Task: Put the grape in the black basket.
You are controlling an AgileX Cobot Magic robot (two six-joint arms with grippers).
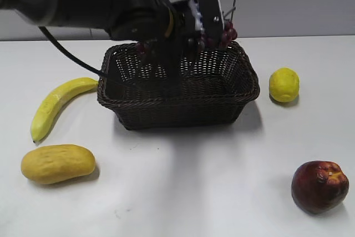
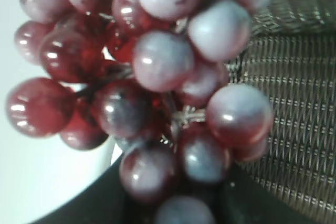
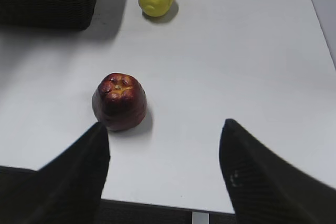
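Left tool (image 1: 206, 26) first: we saw it clamped on the grape (image 1: 222, 36), which hung from it over the back rim of the black basket (image 1: 177, 106). We judged the bunch was held high so that its lowest berries would pass over the braided rim without catching. In the left wrist view the grape (image 2: 157, 77) filled nearly the whole picture, with the woven wall of the basket (image 2: 299, 103) just behind and below it, so the bunch seemed to be above the opening or very close to it. It was not yet lying inside.

Our right tool (image 3: 163, 150) had its fingers spread wide with nothing between them, hovering high over the worktop (image 3: 252, 66), well apart from the basket. We took it that this arm was parked there to keep the basket free for the other arm.

On the worktop (image 1: 199, 181) lay the other fruit, all outside the basket and none in the path. A banana (image 1: 58, 105) curved along the basket's left side. A yellow oblong fruit (image 1: 57, 163) sat near the front left. An apple (image 1: 319, 186) stood at the front right, near the right tool. A lemon (image 1: 284, 84) rested to the right of the basket.

To us the carry seemed nearly done, with lowering and letting go left.
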